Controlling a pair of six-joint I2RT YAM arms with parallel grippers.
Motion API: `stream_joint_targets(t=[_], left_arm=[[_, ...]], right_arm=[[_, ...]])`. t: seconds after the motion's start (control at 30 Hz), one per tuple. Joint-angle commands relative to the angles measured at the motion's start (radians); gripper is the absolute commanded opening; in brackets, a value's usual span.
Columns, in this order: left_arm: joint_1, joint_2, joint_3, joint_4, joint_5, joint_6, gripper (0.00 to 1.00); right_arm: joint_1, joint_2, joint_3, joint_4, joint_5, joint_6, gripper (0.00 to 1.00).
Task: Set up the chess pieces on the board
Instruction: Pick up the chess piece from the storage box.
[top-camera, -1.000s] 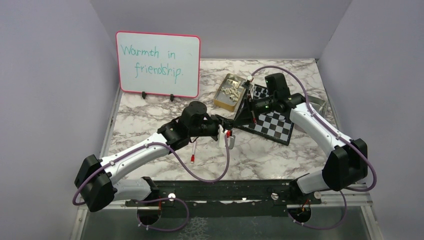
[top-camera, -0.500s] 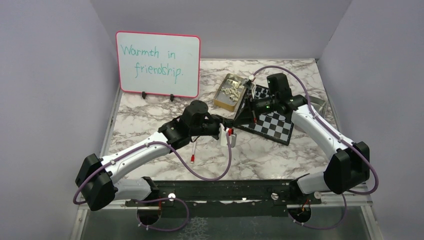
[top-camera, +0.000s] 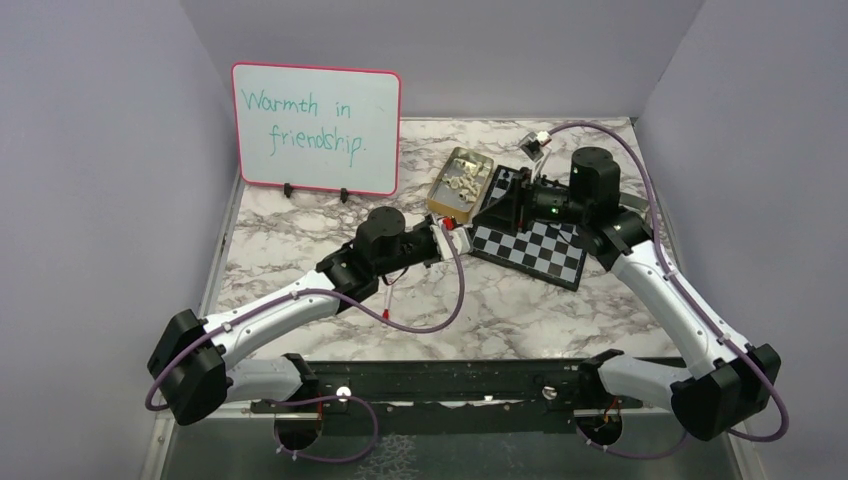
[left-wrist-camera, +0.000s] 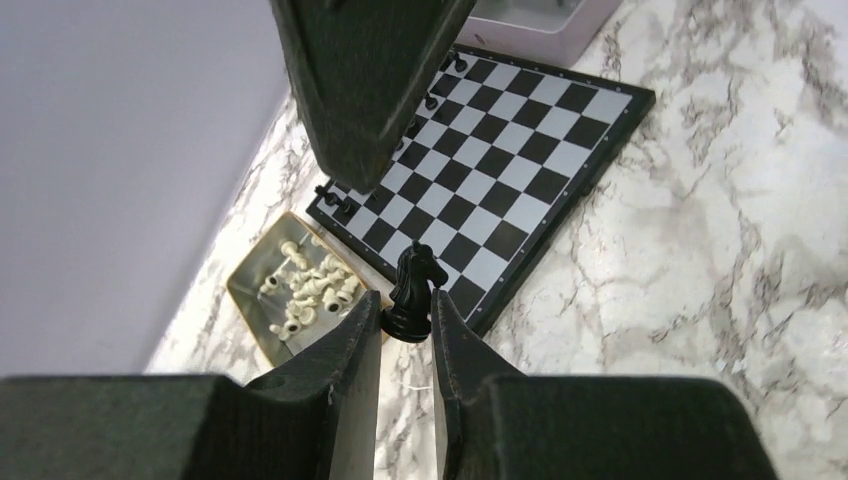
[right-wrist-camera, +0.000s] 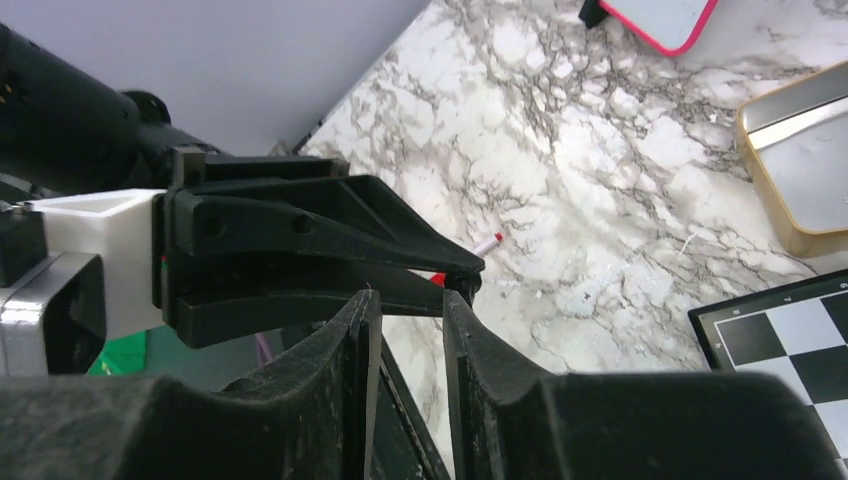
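Note:
My left gripper (left-wrist-camera: 405, 315) is shut on a glossy black knight (left-wrist-camera: 414, 285), held well above the marble by the near-left corner of the board (left-wrist-camera: 500, 235). Several other black pieces (left-wrist-camera: 340, 207) stand along the board's far edge. Cream pieces lie in a heap in a gold tray (left-wrist-camera: 300, 290). My right gripper (right-wrist-camera: 410, 295) is open with nothing between its fingers, and its tips are close to the left gripper's fingers (right-wrist-camera: 330, 235). In the top view the left gripper (top-camera: 460, 228) and right gripper (top-camera: 482, 220) meet at the board's (top-camera: 540, 250) left corner, beside the tray (top-camera: 460, 185).
A pink-framed whiteboard (top-camera: 316, 127) stands at the back left. A red-tipped pen (top-camera: 387, 300) lies on the marble under the left arm. A pale box (left-wrist-camera: 540, 20) sits beyond the board's right side. Purple walls close in the left, back and right.
The right gripper has opened and its wrist has drawn back to the right. The left gripper has closed on the knight and shifted towards the tray and the board's corner.

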Motion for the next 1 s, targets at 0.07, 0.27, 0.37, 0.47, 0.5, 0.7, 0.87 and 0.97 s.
stream_joint_targets(t=[0.07, 0.27, 0.37, 0.47, 0.5, 0.7, 0.87, 0.97], left_arm=[[0.0, -0.053, -0.034, 0.115, -0.09, -0.266, 0.09], [0.0, -0.062, -0.032, 0.126, -0.076, -0.359, 0.09], [0.0, -0.061, -0.028, 0.128, -0.089, -0.386, 0.1], [0.0, -0.06, -0.027, 0.132, -0.091, -0.393, 0.1], [0.0, -0.057, -0.026, 0.132, -0.094, -0.395, 0.1], [0.0, -0.047, -0.02, 0.132, -0.107, -0.4, 0.09], [0.0, -0.037, -0.017, 0.133, -0.117, -0.397, 0.09], [0.0, -0.031, -0.015, 0.132, -0.121, -0.396, 0.09]], right_arm=[[0.007, -0.008, -0.042, 0.151, 0.065, 0.162, 0.34], [0.007, 0.041, -0.045, 0.146, 0.003, 0.161, 0.36], [0.007, 0.045, -0.052, 0.159, -0.018, 0.165, 0.36], [0.007, 0.046, -0.05, 0.152, -0.013, 0.164, 0.3], [0.007, 0.048, -0.05, 0.152, -0.012, 0.164, 0.29], [0.007, 0.057, -0.057, 0.152, -0.032, 0.17, 0.28], [0.007, 0.068, -0.064, 0.142, -0.047, 0.17, 0.27], [0.007, 0.066, -0.066, 0.139, -0.036, 0.173, 0.21]])
